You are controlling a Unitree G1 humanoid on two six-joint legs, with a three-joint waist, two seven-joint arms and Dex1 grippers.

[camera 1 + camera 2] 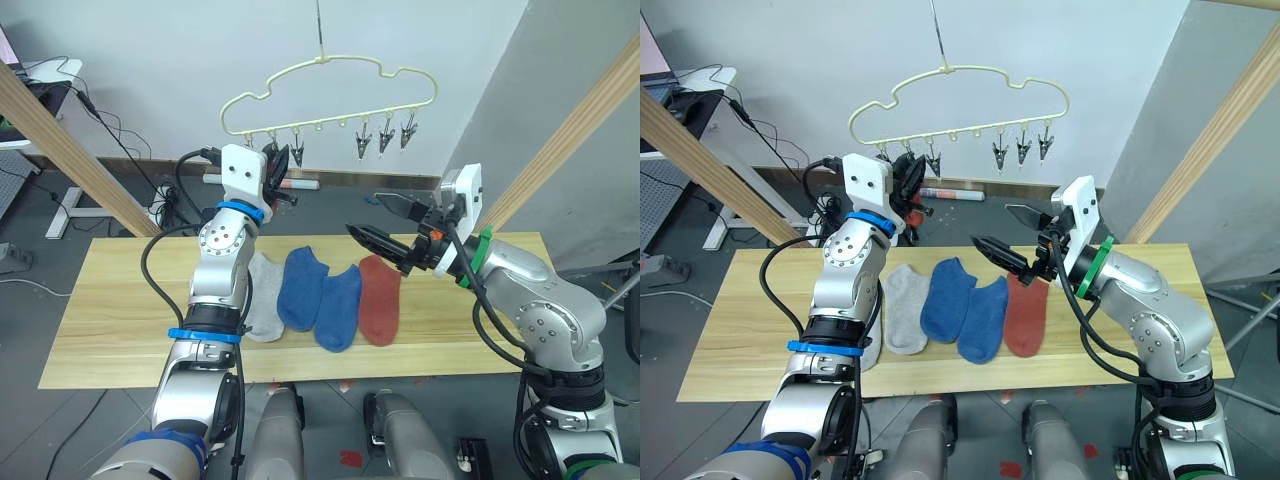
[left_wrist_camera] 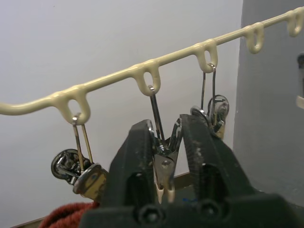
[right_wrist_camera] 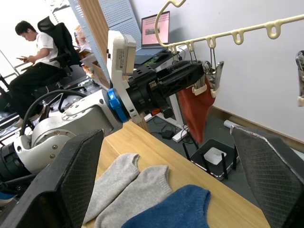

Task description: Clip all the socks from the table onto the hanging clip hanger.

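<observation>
Now our left gripper (image 2: 161, 161) has its fingers clamped on a clip (image 2: 160, 168) of the clip hanger (image 1: 330, 68), beside an already hung rust sock (image 3: 195, 108). Our right gripper (image 1: 390, 223) hovers over the counter (image 1: 110, 320) with fingers wide apart and empty. Two grey socks (image 1: 902, 305), two blue socks (image 1: 965, 305) and a red sock (image 1: 1027, 315) lie in a row below. We judge the free-hanging hanger may swing if we tug, letting the clip slip out.
</observation>
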